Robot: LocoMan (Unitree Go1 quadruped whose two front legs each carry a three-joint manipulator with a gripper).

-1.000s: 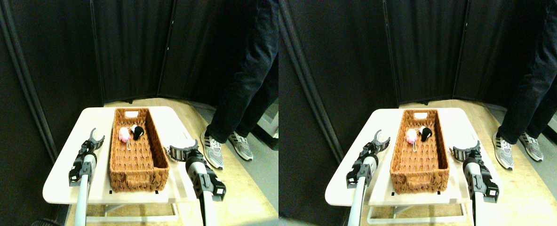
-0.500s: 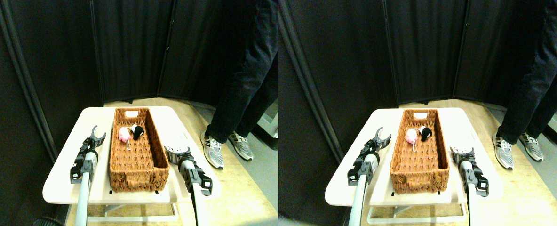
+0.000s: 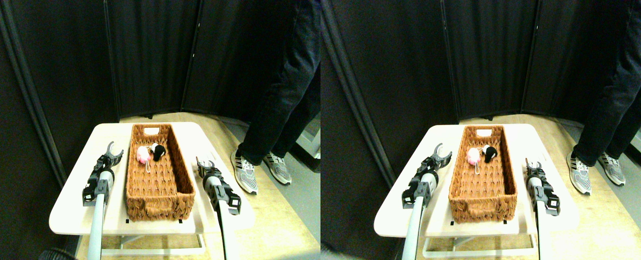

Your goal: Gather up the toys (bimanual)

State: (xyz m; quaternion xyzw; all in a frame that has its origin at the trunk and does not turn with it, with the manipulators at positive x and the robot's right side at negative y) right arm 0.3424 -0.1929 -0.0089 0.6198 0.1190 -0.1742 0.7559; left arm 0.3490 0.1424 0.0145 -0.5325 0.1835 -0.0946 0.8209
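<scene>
Two toys lie side by side in the far half of the long brown wicker basket (image 3: 158, 192): a pink one (image 3: 142, 155) and a black-and-white one (image 3: 158, 151). My left gripper (image 3: 114, 150) hovers over the white table just left of the basket, its jaws open with nothing between them. On the basket's right side my right gripper (image 3: 205, 164) stands above the table, clear of the basket wall, holding nothing that I can see.
The white table (image 3: 77, 200) carries the basket along its middle. A person in dark trousers and grey sneakers (image 3: 244, 173) stands on the wooden floor at the right. Black curtains close off the back.
My right arm has swung inward and turned, so its gripper now points away along the basket's right wall. My left gripper has edged slightly forward.
</scene>
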